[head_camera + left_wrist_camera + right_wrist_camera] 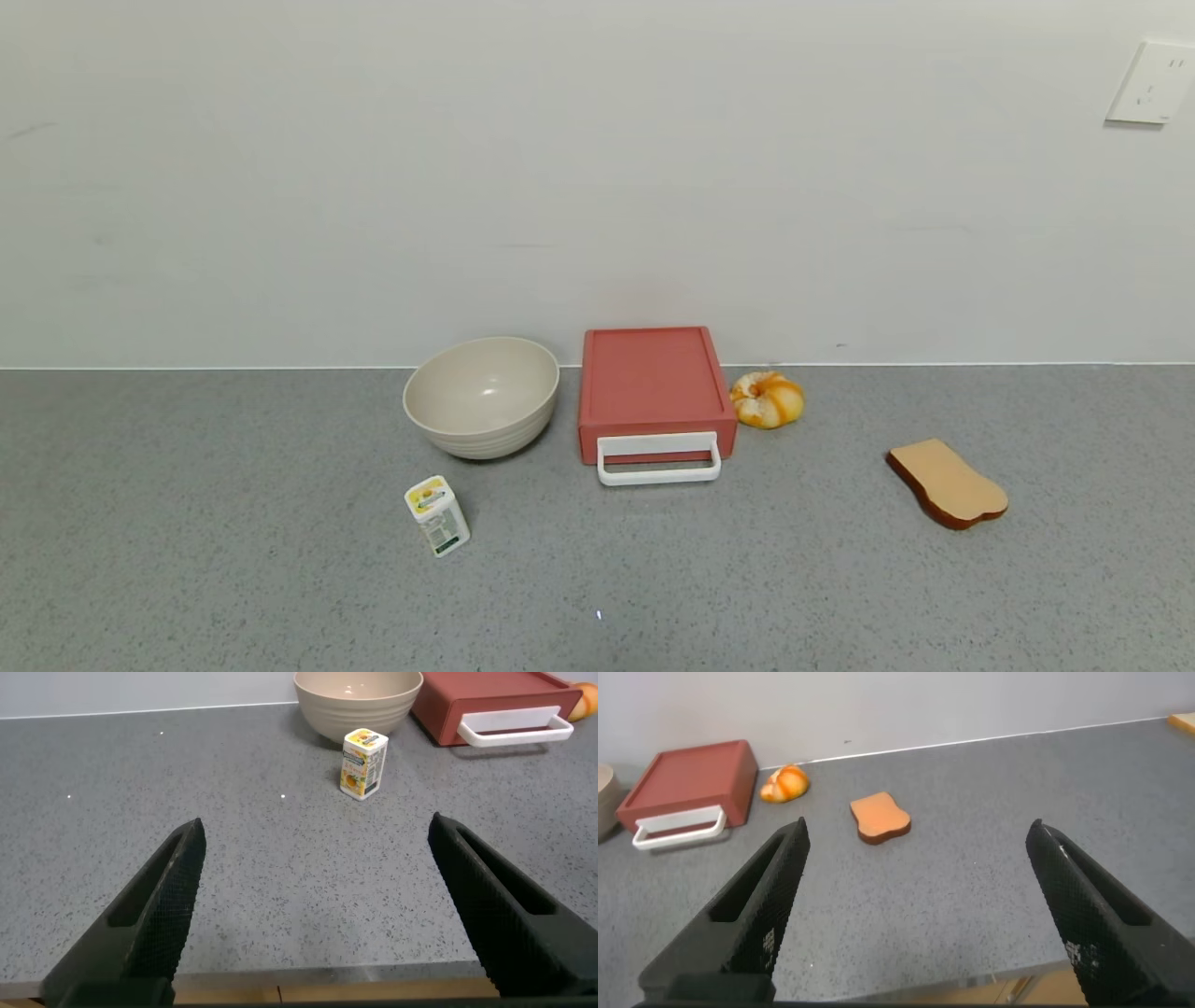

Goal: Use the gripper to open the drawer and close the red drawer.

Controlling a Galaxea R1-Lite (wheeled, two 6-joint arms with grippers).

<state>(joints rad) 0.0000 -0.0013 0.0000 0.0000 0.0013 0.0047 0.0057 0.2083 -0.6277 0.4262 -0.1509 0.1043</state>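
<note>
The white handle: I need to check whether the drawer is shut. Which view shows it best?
The head view: the handle faces the camera on the closed drawer. The left wrist view shows it far off; the right wrist view shows it far off and at an angle.

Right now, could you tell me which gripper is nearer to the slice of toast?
The right. The right gripper hangs open above the counter with the toast slice just ahead of it. The left gripper, also open, faces the carton and bowl; no toast in its view.

I could read no text anywhere; the small white carton with a yellow printed label (437, 515) (363, 762) carried print too small for me to decipher.
</note>
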